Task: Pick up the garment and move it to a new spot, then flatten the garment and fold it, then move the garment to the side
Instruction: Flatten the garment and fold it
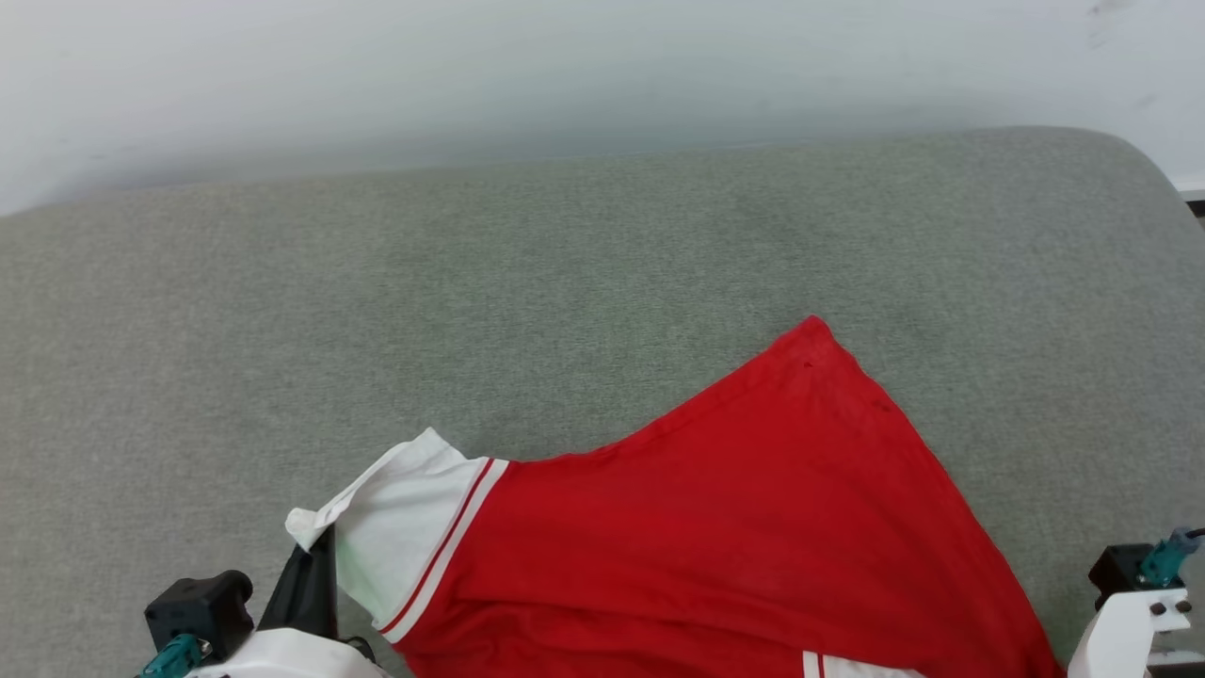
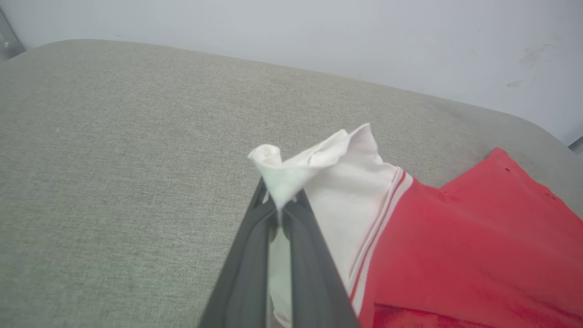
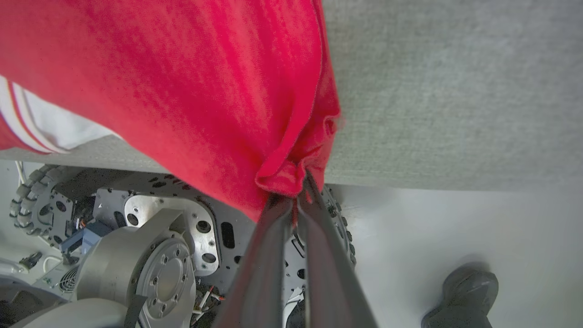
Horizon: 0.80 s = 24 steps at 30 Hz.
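**Jersey pinched at two points over grey cushion**

Your jersey lies across the near part of the cushion, plain red side up, with one red corner pointing far and right. Your left gripper is clamped on the crumpled tip of the white sleeve at the near left, the striped trim just beside it. Your right gripper is closed on a bunched red edge at the near right, off the cushion's near edge. Below that gripper you can see the wheeled base and a dark shoe on the pale floor.
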Motion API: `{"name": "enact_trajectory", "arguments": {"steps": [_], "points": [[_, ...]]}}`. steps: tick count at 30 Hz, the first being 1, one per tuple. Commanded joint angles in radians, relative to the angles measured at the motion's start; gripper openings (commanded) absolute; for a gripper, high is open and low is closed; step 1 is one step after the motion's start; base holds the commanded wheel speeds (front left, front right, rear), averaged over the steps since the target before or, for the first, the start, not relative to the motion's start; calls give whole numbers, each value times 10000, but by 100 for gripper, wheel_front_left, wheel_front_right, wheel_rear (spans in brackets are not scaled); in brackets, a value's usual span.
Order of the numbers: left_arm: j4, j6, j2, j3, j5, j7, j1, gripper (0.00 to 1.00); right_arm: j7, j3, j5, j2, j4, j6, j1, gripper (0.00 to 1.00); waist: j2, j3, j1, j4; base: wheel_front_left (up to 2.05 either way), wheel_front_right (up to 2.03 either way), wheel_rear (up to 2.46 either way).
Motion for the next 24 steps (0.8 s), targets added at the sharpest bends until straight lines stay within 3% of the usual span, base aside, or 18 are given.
{"name": "enact_trajectory", "arguments": {"steps": [1,5,13,16,20,24], "points": [[-38,39,61,55,-30,5,67,0,-181,-37,23,8,-178,-5,-47,100,0,-13,3,-94,0,0,0],[-172,79,167,0,24,171,38,0,-1383,-354,26,268,-523,-5,-380,100,0,-23,3,-164,0,0,0],[-443,29,145,-308,223,404,-435,0,-6173,-1107,-226,505,-461,-5,-2058,100,0,178,3,232,0,0,0],[-573,-54,121,-508,333,456,-823,0,-7422,-1186,-287,627,-55,-5,-2850,100,0,465,3,471,0,0,0],[-709,-154,117,-678,487,543,-1330,0,-7501,-1007,-299,696,588,-5,-4009,100,0,959,3,802,0,0,0],[-777,-326,-20,-913,665,435,-1985,0,-5328,-381,31,180,1181,-5,-5284,100,0,1726,3,1326,0,0,0]]}}
